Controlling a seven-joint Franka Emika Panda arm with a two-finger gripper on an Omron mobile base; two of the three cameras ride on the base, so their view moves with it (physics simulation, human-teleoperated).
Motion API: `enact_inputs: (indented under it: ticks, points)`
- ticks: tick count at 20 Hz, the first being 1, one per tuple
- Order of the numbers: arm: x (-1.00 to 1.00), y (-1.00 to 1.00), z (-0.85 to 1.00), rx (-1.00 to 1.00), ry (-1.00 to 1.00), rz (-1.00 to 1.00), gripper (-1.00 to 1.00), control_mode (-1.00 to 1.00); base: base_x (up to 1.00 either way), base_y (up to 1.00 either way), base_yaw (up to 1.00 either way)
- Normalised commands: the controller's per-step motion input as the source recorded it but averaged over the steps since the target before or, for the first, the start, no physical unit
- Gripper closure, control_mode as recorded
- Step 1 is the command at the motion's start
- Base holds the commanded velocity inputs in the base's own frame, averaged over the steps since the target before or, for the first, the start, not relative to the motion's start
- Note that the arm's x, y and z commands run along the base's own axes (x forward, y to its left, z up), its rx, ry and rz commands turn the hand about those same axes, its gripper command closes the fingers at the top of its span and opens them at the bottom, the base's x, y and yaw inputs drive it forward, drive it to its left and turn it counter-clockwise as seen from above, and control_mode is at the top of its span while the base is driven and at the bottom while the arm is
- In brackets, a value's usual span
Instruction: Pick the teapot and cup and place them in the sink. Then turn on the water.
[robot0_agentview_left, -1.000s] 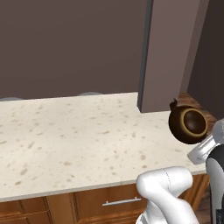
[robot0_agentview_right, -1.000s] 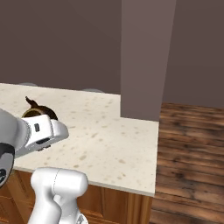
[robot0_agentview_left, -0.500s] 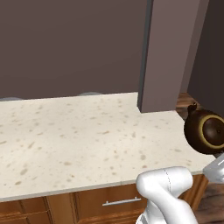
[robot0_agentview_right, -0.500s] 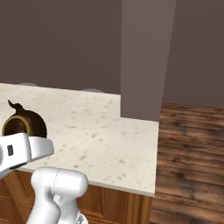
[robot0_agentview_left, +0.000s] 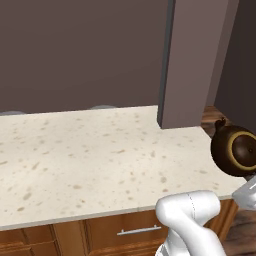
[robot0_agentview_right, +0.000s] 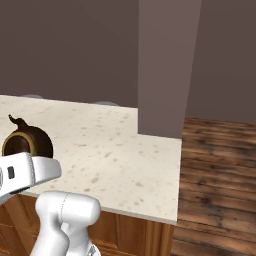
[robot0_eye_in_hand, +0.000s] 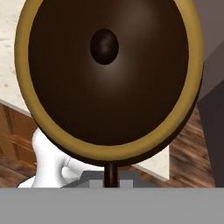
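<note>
The dark-brown teapot (robot0_agentview_left: 235, 150) hangs in the air in front of the counter, tipped on its side so that its gold-rimmed opening faces the cameras. In the right base view the teapot (robot0_agentview_right: 26, 142) sits just above my white hand. My gripper (robot0_eye_in_hand: 109, 177) is shut on the thin dark handle, which runs down from the teapot (robot0_eye_in_hand: 109, 74) between the fingers. The gripper (robot0_agentview_left: 243, 180) holds it from below. The cup, the sink and the water are out of view.
A beige speckled counter (robot0_agentview_left: 85, 160) stretches left, with wooden drawers (robot0_agentview_left: 125, 232) under it. A tall dark cabinet column (robot0_agentview_left: 192, 60) stands at the counter's back right. Wood floor (robot0_agentview_right: 220, 170) lies beyond the counter's right end.
The teapot has been carried off the counter towards the robot, right in the left base view and left in the right one. Little motion in the last half second.
</note>
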Motion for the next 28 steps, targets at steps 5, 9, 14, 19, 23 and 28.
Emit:
enact_inputs:
  ticks: [5, 9, 14, 19, 23, 28]
  points:
    - [0.00, 0.00, 0.00, 0.00, 0.00, 0.00, 1.00, 1.00, -0.56, -0.14, 0.00]
    - [0.00, 0.00, 0.00, 0.00, 0.00, 0.00, 1.00, 1.00, -1.00, -0.27, 0.00]
    - [0.00, 0.00, 0.00, 0.00, 0.00, 0.00, 1.00, 1.00, -0.55, -0.14, 0.17]
    - [0.00, 0.00, 0.00, 0.00, 0.00, 0.00, 1.00, 1.00, -0.23, -0.16, 0.46]
    - [0.00, 0.00, 0.00, 0.00, 0.00, 0.00, 1.00, 1.00, -0.04, -0.17, 0.53]
    - [0.00, 0.00, 0.00, 0.00, 0.00, 0.00, 1.00, 1.00, 0.00, -0.29, 0.59]
